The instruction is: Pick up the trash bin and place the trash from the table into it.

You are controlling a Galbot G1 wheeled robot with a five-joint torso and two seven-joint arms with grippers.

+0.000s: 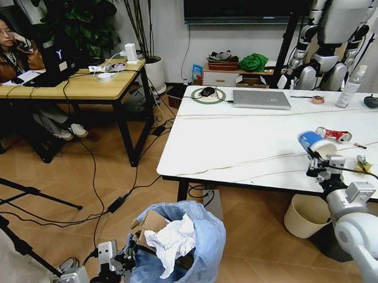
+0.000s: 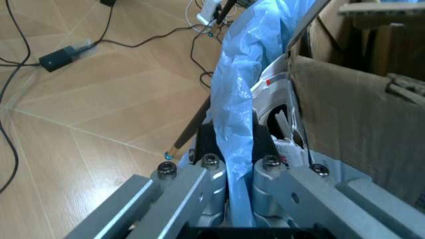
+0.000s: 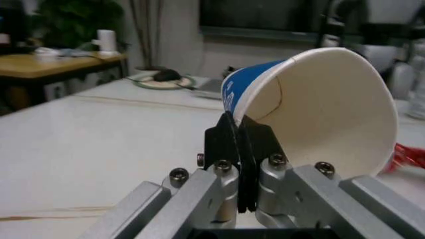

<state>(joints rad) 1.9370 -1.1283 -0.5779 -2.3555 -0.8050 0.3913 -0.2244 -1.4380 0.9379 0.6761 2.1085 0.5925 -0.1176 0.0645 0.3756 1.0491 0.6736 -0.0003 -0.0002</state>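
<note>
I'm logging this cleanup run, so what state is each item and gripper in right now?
trash bin: held beside the table, containing cardboard and tissues
left gripper: shut on the bin's blue bag rim
paper cup: lifted, tipped on its side
right gripper: shut on the cup's rim
red can: crushed, lying on the table
laptop: closed

The table [image 1: 240, 145] is white marble-look with thin grey veins. On it lie a crushed red can [image 1: 334, 134], a closed laptop [image 1: 261, 99], a round mat [image 1: 208, 95] with a dark mouse on it, a tape roll [image 1: 318, 99] and 1 clear bottle [image 1: 351, 87].
</note>
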